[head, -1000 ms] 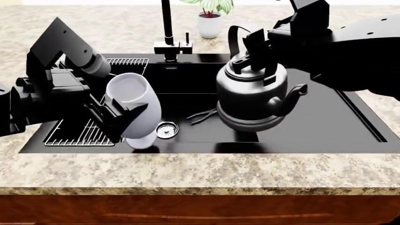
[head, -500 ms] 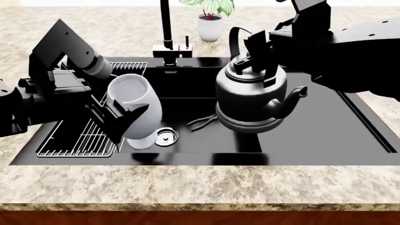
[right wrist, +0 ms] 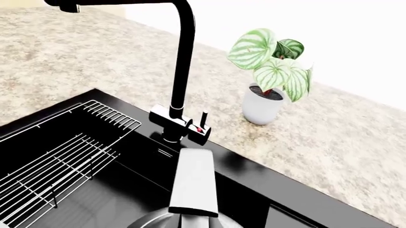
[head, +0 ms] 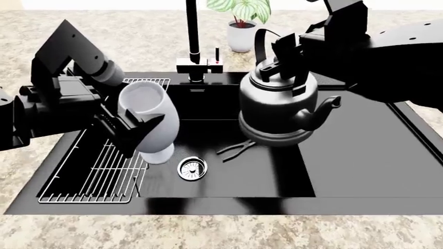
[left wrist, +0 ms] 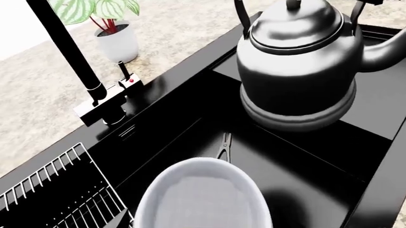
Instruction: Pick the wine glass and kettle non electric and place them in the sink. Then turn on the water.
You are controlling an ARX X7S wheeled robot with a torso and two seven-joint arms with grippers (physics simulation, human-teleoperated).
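Note:
The pale wine glass [head: 149, 119] hangs tilted over the black sink [head: 229, 181], between the wire rack and the drain. My left gripper [head: 138, 130] is shut on its bowl. The left wrist view looks down on its rim [left wrist: 203, 194]. The dark grey kettle [head: 277, 109] hangs above the basin's right part, spout to the right. My right gripper [head: 285, 54] is shut on its arched handle [right wrist: 193, 180]. The kettle [left wrist: 298, 71] also fills the far side of the left wrist view.
A white wire rack [head: 97, 171] lies in the sink's left part, with the round drain [head: 192, 168] and a pair of tongs [head: 239, 148] on the basin floor. The black faucet [head: 194, 41] with its red-tipped lever stands behind. A potted plant [head: 242, 31] stands on the speckled counter.
The head view has moved forward, so the sink now fills it and the cabinet front is gone. Both grippers still hold their loads at about the same spots in view.

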